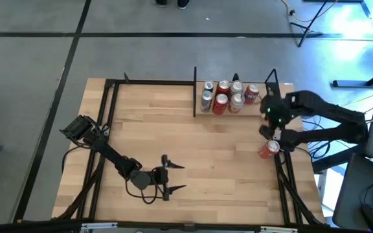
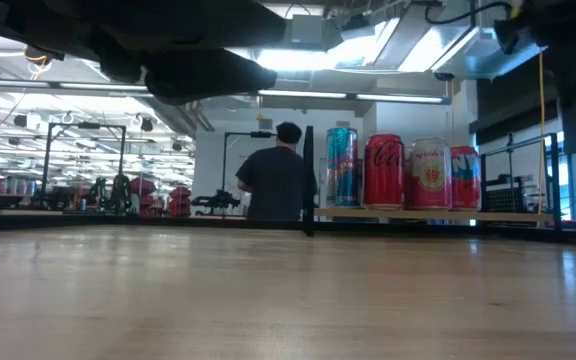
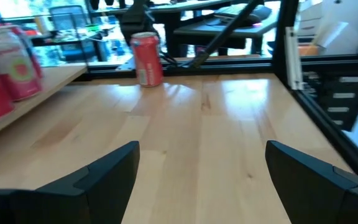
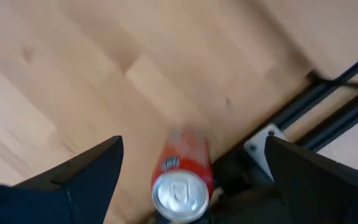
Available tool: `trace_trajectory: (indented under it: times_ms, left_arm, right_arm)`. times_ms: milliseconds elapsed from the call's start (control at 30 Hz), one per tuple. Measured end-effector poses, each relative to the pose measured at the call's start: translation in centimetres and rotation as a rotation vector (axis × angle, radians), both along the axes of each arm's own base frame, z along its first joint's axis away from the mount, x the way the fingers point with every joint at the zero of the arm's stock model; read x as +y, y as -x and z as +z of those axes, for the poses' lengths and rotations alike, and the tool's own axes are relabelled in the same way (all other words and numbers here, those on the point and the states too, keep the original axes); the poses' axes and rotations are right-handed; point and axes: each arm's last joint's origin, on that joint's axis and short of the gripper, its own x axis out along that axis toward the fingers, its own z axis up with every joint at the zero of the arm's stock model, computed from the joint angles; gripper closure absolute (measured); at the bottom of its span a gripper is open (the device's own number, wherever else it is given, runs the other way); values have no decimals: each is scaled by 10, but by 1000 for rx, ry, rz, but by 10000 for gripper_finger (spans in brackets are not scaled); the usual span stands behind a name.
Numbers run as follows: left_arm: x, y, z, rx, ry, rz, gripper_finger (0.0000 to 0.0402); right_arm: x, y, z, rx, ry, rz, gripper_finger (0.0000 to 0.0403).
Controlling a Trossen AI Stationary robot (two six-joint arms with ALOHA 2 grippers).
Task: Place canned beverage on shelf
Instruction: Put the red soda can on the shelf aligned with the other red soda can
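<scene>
Wooden tabletop point(image 1: 173, 142), light planks, black metal frame along its edges; grey floor beyond.

Right gripper point(image 4: 191, 171): fingers spread wide, nothing clamped between them. In the right wrist view a red can point(image 4: 183, 180) stands upright directly below the gap, silver top facing the camera, just beside the black frame rail point(image 4: 328, 102). In the high view this same can point(image 1: 269, 149) sits at the right edge of the table, centre right of the frame, with the right gripper point(image 1: 272, 123) above it and the arm reaching in from the right.

Left gripper point(image 1: 173, 177): fingers apart, empty, lower centre of the high view, pointing right, well apart from all cans. The left wrist view shows its two dark fingers point(image 3: 98, 180) at the bottom and the lone red can point(image 3: 147, 58) far off at the upper left, standing on the table.

Shelf point(image 1: 235, 113): upper centre right of the high view, bounded by black upright bars. Two rows of upright cans, red and silver tops. In the low view the shelf plank point(image 2: 428, 213) carries a teal can point(image 2: 341, 167), a red cola can point(image 2: 384, 171), a pink-and-white can point(image 2: 430, 173) and another red one point(image 2: 465, 177).

Background, low view: a person point(image 2: 279, 178) in dark clothing, back turned.
</scene>
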Motion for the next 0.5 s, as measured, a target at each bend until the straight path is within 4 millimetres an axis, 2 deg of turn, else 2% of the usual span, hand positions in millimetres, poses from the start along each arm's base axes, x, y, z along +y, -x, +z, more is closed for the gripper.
trace_trajectory:
  times_ms: [267,500]
  left_arm:
    - [-1,0,0,3,7,-25,71]
    - [-1,0,0,3,9,-25,71]
  right_arm:
    - [27,-1,-35,153,-32,141,29]
    - [40,1,-43,190,-47,176,29]
